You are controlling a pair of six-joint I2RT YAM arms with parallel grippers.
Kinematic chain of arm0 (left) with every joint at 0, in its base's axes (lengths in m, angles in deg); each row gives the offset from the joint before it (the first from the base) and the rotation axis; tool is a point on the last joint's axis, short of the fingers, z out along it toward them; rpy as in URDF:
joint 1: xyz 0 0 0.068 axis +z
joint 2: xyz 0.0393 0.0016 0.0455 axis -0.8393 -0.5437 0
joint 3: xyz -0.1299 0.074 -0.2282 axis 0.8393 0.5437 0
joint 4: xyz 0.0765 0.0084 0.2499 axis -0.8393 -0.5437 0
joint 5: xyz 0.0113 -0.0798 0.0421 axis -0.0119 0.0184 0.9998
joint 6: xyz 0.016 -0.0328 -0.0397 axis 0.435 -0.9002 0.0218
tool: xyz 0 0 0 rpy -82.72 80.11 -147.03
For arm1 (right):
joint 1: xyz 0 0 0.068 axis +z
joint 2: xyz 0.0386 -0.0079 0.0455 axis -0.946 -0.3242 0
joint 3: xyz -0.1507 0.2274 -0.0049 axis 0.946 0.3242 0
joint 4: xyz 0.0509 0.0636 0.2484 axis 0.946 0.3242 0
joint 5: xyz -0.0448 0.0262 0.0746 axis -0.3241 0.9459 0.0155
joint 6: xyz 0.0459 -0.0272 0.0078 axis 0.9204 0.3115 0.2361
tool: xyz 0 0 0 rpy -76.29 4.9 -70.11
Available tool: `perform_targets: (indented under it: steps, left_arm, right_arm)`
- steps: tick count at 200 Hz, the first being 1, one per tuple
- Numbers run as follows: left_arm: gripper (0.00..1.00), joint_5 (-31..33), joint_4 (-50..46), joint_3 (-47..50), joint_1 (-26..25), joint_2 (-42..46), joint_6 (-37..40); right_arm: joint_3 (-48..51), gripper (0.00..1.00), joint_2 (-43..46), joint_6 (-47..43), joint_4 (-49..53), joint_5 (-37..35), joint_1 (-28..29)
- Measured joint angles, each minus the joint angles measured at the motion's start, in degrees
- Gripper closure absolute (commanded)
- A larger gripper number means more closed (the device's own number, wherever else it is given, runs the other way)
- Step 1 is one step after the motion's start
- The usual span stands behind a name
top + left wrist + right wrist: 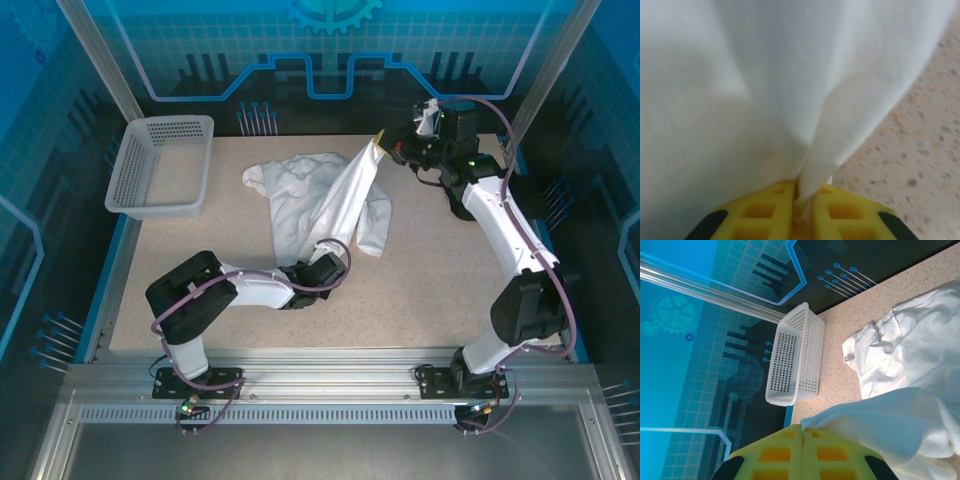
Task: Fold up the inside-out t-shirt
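The white inside-out t-shirt (300,195) lies crumpled on the middle of the table, one edge pulled up taut toward the back right. My right gripper (383,143) is raised there, shut on a corner of the t-shirt (900,425); its yellow fingers (785,452) meet with the cloth pinched at their tips. My left gripper (318,250) is low at the near end of the same stretched edge. In the left wrist view its yellow fingers (765,210) are shut on a fold of the t-shirt (765,90), which rises between them.
A white perforated basket (160,165) stands empty at the back left of the speckled table (430,290). Blue panelled walls (330,50) and metal frame posts enclose the table. The right arm's elbow (525,305) stands at the near right.
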Motion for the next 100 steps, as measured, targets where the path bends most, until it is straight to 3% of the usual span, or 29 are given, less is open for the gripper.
perform_targets:
  steps: [35, 69, 100]
  left_arm:
    - [1.0, -0.6, -2.0, 2.2, 1.0, 6.5, 1.0]
    - [1.0, -1.1, -7.4, 2.3, 1.1, 31.6, 2.9]
    - [1.0, 0.1, -10.5, -7.6, 1.9, 50.5, 7.0]
  right_arm:
    - [1.8, 1.0, 1.9, -5.8, 4.2, -2.1, -1.7]
    - [1.8, 1.0, 8.9, -15.5, 10.6, -6.0, -2.4]
    - [0.4, 1.0, 20.7, -22.9, 15.5, -11.0, -2.4]
